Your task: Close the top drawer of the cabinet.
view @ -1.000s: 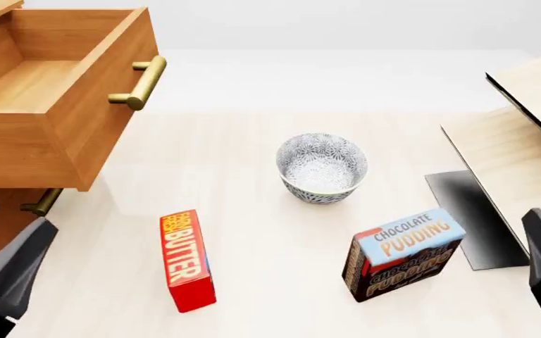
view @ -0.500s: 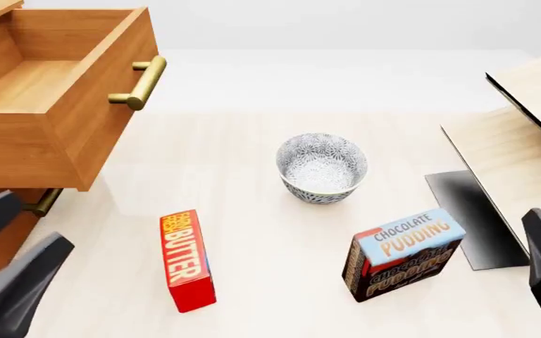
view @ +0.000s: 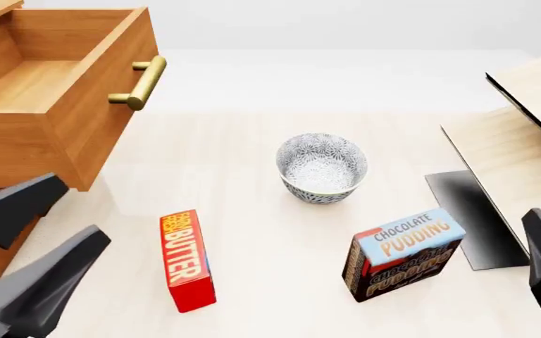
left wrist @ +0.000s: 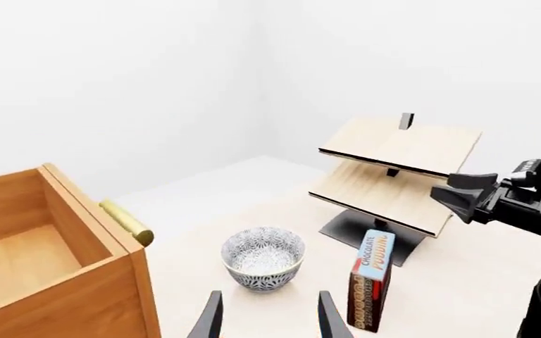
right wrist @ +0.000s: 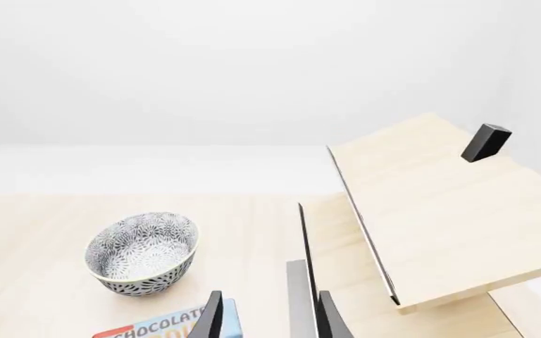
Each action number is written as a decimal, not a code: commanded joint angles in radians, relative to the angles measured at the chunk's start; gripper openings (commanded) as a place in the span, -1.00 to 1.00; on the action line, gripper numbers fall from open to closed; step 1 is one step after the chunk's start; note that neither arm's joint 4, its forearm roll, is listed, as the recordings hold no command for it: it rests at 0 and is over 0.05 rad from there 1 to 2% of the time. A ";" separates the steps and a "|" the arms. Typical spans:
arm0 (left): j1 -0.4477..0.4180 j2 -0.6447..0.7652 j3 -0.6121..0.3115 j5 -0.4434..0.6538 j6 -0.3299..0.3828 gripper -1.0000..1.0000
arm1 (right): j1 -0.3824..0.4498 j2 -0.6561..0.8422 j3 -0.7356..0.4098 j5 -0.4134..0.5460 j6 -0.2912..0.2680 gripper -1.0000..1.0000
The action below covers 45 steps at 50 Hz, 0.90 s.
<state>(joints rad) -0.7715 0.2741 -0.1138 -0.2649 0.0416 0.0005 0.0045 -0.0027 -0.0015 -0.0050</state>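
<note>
Honey-brown cabinet [view: 3, 246] at far left of the front view, mostly cropped; only a strip of its lower front visible at about 8 o'clock. Top drawer [view: 50, 91] at about 10 o'clock from frame centre, pulled well out, pale inside exposed and holding nothing visible. Long axis of travel running from its front panel back toward 10 o'clock; brass bar handle [view: 141, 82] on the panel facing 4 o'clock, toward the table's middle.

Pale two-tier shelf [view: 524, 148] at 3 o'clock, well apart from the drawer. Patterned bowl [view: 321, 167] near centre, chocolate pudding box [view: 402, 255] at 5 o'clock, butter box [view: 187, 260] at 7 o'clock; all on the table, none touching the drawer.

Left gripper [view: 40, 243] at 8 o'clock, below and just in front of the drawer's front panel, fingers spread apart, holding nothing. Drawer front lying up and toward 1 o'clock from it; no contact seen. Right gripper [right wrist: 268, 317] at the 4 o'clock edge, far from the drawer, fingers parted, empty, aimed at the shelf and bowl.

Judgement: left arm clearly the nearer; closing likely needs a rise to panel height beside the handle, then a push toward 10 o'clock. Risk: an off-centre push skewing the drawer.
</note>
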 commanded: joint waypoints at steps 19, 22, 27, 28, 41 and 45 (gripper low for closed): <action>-0.110 0.247 -0.037 -0.221 0.027 1.00 | 0.000 0.000 0.000 0.000 0.000 1.00; -0.126 0.291 -0.046 -0.255 0.033 1.00 | 0.000 0.000 0.000 0.000 0.000 1.00; -0.150 0.356 -0.062 -0.301 0.035 1.00 | 0.000 0.000 0.000 0.000 0.000 1.00; -0.150 0.357 -0.062 -0.302 0.035 1.00 | 0.000 0.000 0.000 0.000 0.000 1.00; -0.187 0.503 -0.099 -0.417 0.058 1.00 | 0.000 0.000 0.000 0.000 0.000 1.00; -0.195 0.542 -0.102 -0.452 0.068 1.00 | 0.000 0.000 0.000 0.000 0.000 1.00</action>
<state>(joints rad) -0.9422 0.7182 -0.1972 -0.6362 0.0917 0.0005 0.0045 -0.0027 -0.0015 -0.0049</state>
